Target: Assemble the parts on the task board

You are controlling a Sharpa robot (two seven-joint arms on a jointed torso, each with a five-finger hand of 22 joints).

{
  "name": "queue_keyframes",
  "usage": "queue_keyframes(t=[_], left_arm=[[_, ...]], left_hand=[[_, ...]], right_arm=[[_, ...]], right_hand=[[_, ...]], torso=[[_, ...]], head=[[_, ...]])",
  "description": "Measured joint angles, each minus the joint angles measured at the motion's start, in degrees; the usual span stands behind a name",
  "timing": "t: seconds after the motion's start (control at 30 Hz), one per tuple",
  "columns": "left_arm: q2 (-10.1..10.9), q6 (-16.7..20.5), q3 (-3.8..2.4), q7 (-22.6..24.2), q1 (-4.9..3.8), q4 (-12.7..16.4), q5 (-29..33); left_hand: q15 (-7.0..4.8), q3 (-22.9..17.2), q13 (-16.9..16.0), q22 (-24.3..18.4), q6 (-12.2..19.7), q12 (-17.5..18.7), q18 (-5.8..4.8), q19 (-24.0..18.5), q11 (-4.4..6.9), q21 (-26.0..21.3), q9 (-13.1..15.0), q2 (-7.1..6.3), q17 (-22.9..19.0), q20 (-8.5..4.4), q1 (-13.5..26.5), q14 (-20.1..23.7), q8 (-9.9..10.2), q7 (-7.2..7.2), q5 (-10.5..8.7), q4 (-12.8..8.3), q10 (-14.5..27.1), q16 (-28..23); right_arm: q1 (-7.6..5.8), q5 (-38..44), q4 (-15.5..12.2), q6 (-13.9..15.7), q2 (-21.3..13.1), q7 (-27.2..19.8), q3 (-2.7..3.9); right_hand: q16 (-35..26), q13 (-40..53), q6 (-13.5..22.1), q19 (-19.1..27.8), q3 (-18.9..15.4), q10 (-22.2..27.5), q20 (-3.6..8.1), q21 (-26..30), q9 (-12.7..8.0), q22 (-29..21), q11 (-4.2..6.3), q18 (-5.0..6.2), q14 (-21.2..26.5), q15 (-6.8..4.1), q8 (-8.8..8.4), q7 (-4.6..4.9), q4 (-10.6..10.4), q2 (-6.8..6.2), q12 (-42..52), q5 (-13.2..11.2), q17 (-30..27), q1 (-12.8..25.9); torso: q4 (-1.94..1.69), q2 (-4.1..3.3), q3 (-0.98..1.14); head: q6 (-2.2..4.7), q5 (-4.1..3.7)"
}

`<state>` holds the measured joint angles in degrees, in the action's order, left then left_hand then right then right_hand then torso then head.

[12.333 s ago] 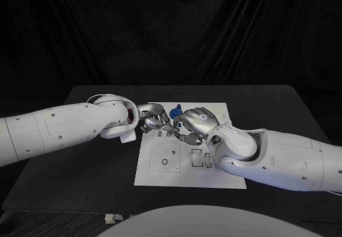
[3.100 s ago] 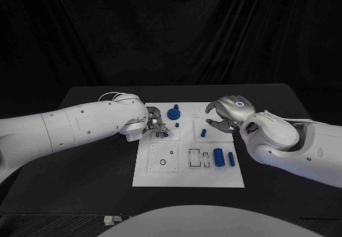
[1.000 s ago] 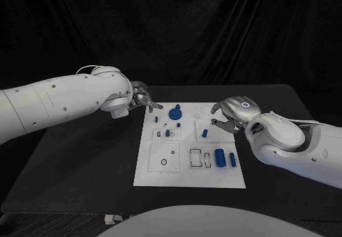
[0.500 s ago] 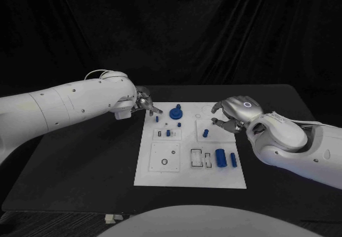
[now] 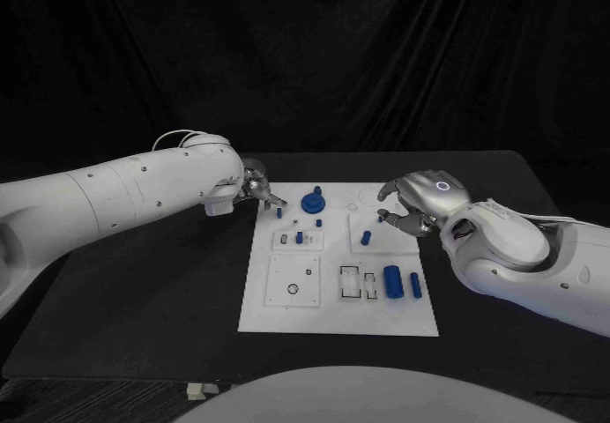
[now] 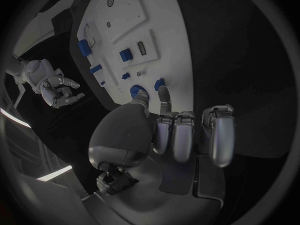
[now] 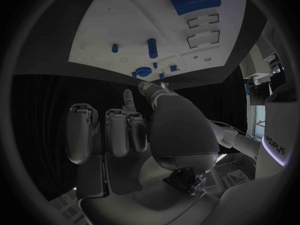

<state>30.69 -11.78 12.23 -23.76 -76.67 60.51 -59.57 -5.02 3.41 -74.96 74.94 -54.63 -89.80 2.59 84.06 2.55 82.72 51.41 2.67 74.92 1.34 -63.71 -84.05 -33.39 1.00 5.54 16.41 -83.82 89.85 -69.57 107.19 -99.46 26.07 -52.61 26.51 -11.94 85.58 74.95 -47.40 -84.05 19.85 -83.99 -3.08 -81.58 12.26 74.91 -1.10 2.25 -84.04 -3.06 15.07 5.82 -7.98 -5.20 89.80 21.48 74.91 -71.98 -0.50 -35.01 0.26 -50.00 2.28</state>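
Observation:
The white task board [image 5: 382,317] lies in the middle of the table. My left hand [image 5: 258,189] hovers at its far left corner with thumb and one finger over a small blue peg [image 5: 279,212]; the other fingers are curled in. The left wrist view shows that peg [image 6: 159,83] at the fingertip, beside a round blue knob [image 6: 137,91]. My right hand [image 5: 413,204] hangs over the board's far right edge, fingers curled in with nothing in them. Blue parts on the board include the knob [image 5: 311,205], a short peg [image 5: 365,236] and a thick cylinder [image 5: 391,280].
Bare black table [image 5: 140,300] surrounds the board on all sides. Outlined recesses [image 5: 293,282] mark the board's near left area. The right hand [image 6: 53,85] also shows in the left wrist view, well apart from the left one.
My left hand has come down and in toward the board's far left corner. The right hand has moved off to the right.

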Motion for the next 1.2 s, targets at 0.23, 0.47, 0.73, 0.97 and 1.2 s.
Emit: queue_keyframes(t=[0.23,0.47,0.73,0.97,1.2], left_arm=[[-0.6,0.0,-0.01,0.3,0.32,-0.8,-0.4],[-1.1,0.0,-0.01,0.8,0.68,-1.6,-0.5],[-1.9,0.0,-0.01,1.1,1.04,-2.3,-0.6],[-2.4,-0.1,0.0,1.3,1.32,-2.6,-0.6],[-2.8,-0.1,0.0,1.4,1.37,-3.1,-0.7]], left_hand=[[0.0,0.5,0.0,0.0,1.5,0.0,0.0,0.0,0.0,-0.7,0.3,0.33,0.0,0.0,-0.3,0.0,0.9,0.38,0.07,-0.1,0.0,0.0],[0.02,0.9,0.0,0.0,2.6,0.0,0.0,0.0,-0.24,-2.1,0.0,0.88,0.0,0.03,-0.9,0.0,3.7,1.26,0.7,-0.1,-0.2,0.0],[0.48,1.1,0.0,0.0,2.9,0.0,0.0,-0.1,-0.79,-2.8,-0.8,1.21,0.0,0.53,-1.2,0.1,6.2,1.47,2.23,-0.3,-0.1,0.0],[0.84,1.2,0.0,0.0,2.8,0.0,0.0,0.0,-1.04,-3.1,-1.2,1.73,0.0,0.84,-1.7,0.0,7.8,1.47,4.07,-0.1,-0.2,0.0],[0.84,1.1,0.0,0.0,2.4,0.0,0.0,-0.2,-1.03,-3.3,-1.3,1.73,0.0,1.05,-3.3,0.0,9.2,1.89,7.74,-0.2,-0.2,0.0]], right_arm=[[0.0,-0.3,0.2,0.0,0.1,0.0,0.0],[0.0,-0.5,0.2,0.0,0.1,0.0,0.0],[0.01,-0.7,0.2,0.0,0.0,0.0,0.0],[0.01,-0.7,0.1,0.0,0.0,0.0,0.0],[0.03,-0.7,0.1,-0.1,0.1,0.0,0.0]], right_hand=[[0.0,0.0,0.0,0.0,0.2,0.0,0.0,0.0,-0.1,0.0,0.0,0.0,0.0,0.0,0.0,0.0,-0.2,0.0,0.0,0.2,0.0,0.0],[0.0,0.0,0.0,0.0,0.2,0.0,0.0,0.0,-0.1,0.0,0.0,0.0,0.0,0.0,0.0,0.0,-0.2,0.0,0.0,0.2,0.0,0.0],[0.0,0.0,0.0,0.0,0.2,0.0,0.0,0.0,0.0,0.0,0.0,0.0,0.0,0.0,0.0,0.0,-0.2,0.0,0.0,0.2,0.0,0.0],[0.0,0.0,0.0,0.0,0.2,0.0,0.0,0.0,0.0,0.0,0.0,0.0,0.0,0.0,0.0,0.0,-0.2,0.0,0.0,0.2,0.0,0.0],[0.0,0.0,0.0,0.0,0.2,0.0,0.0,0.0,0.0,0.0,0.0,0.0,0.0,0.0,0.0,0.0,-0.2,0.0,0.0,0.2,0.0,0.0]], torso=[[0.01,-0.01,0.0],[-0.02,0.0,0.01],[-0.03,0.03,0.01],[0.01,0.01,0.01],[0.0,0.0,0.02]], head=[[0.0,0.16],[0.0,-0.18],[0.0,-0.2],[-0.01,-0.19],[0.0,-0.3]])
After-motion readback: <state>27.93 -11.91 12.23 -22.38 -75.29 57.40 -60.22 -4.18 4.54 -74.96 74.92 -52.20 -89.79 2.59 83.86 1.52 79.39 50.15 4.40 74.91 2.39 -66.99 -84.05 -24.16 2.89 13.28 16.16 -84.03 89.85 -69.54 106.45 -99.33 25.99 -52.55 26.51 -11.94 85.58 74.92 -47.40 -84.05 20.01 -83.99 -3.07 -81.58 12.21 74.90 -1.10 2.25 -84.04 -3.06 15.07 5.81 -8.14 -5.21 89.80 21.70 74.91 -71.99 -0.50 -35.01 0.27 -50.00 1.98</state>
